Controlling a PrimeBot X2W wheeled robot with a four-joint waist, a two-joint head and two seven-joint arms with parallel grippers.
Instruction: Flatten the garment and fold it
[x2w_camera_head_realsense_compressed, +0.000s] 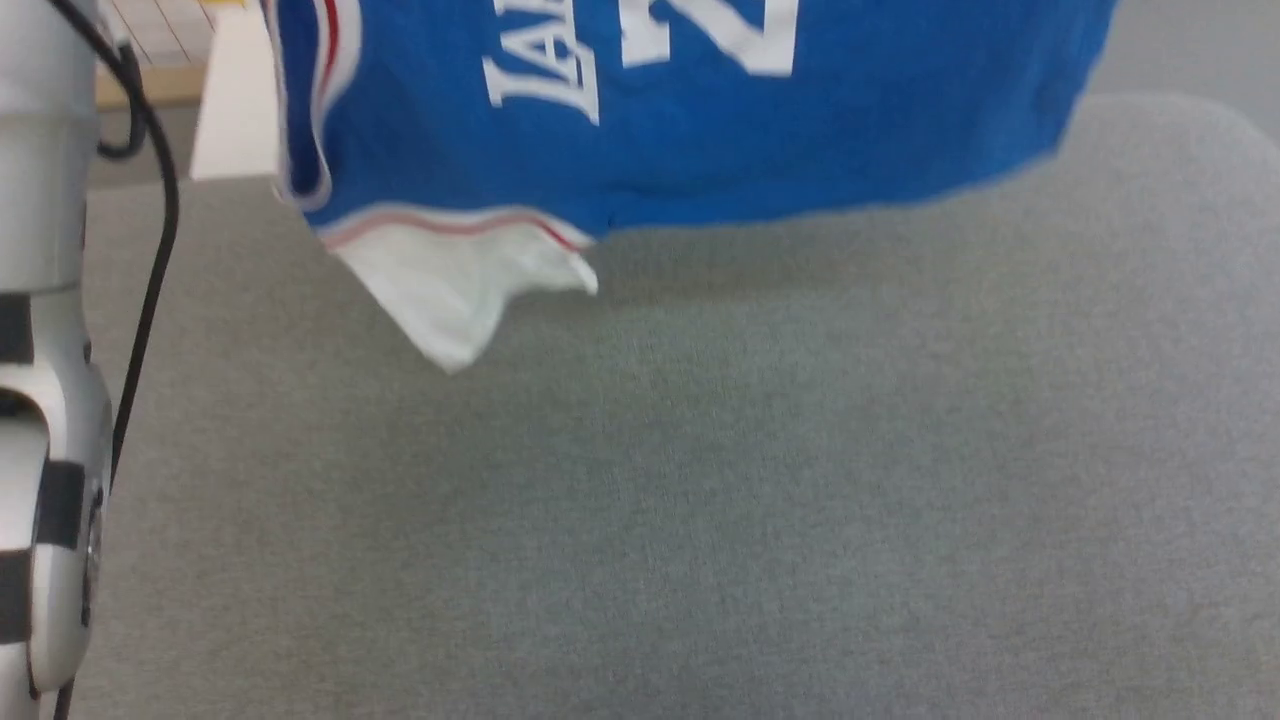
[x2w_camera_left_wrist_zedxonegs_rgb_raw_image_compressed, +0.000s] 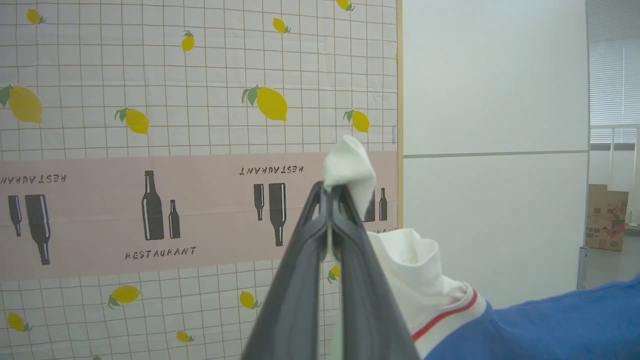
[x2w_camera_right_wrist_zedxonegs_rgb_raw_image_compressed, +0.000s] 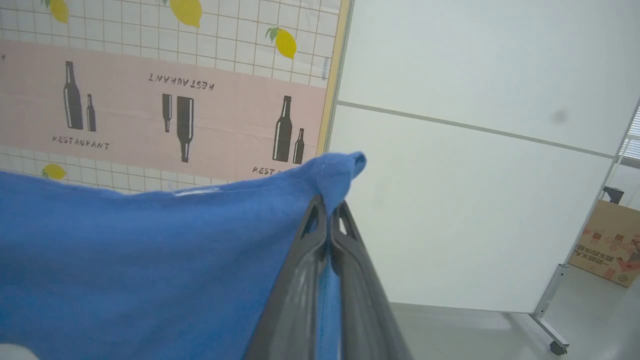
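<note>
Royal-blue jersey knit: the garment (x2w_camera_head_realsense_compressed: 720, 140) hangs above the grey felt-like table (x2w_camera_head_realsense_compressed: 700, 500), stretched between both arms, apparently so that it can be spread flat. The left gripper (x2w_camera_left_wrist_zedxonegs_rgb_raw_image_compressed: 328, 190) is clamped on a white sleeve tip (x2w_camera_left_wrist_zedxonegs_rgb_raw_image_compressed: 350, 165); the right gripper (x2w_camera_right_wrist_zedxonegs_rgb_raw_image_compressed: 328, 205) is clamped on a blue corner. The cloth is soft and limp, and a drooping white flap (x2w_camera_head_realsense_compressed: 450, 290) ends in a creased point.

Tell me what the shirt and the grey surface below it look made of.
The shirt looks like soft matte knit cloth, perhaps cotton or polyester jersey: it hangs in loose folds without shine. The grey surface seems a felt-like or woven fabric, matte with speckled grain; blur leaves the weave open.
</note>
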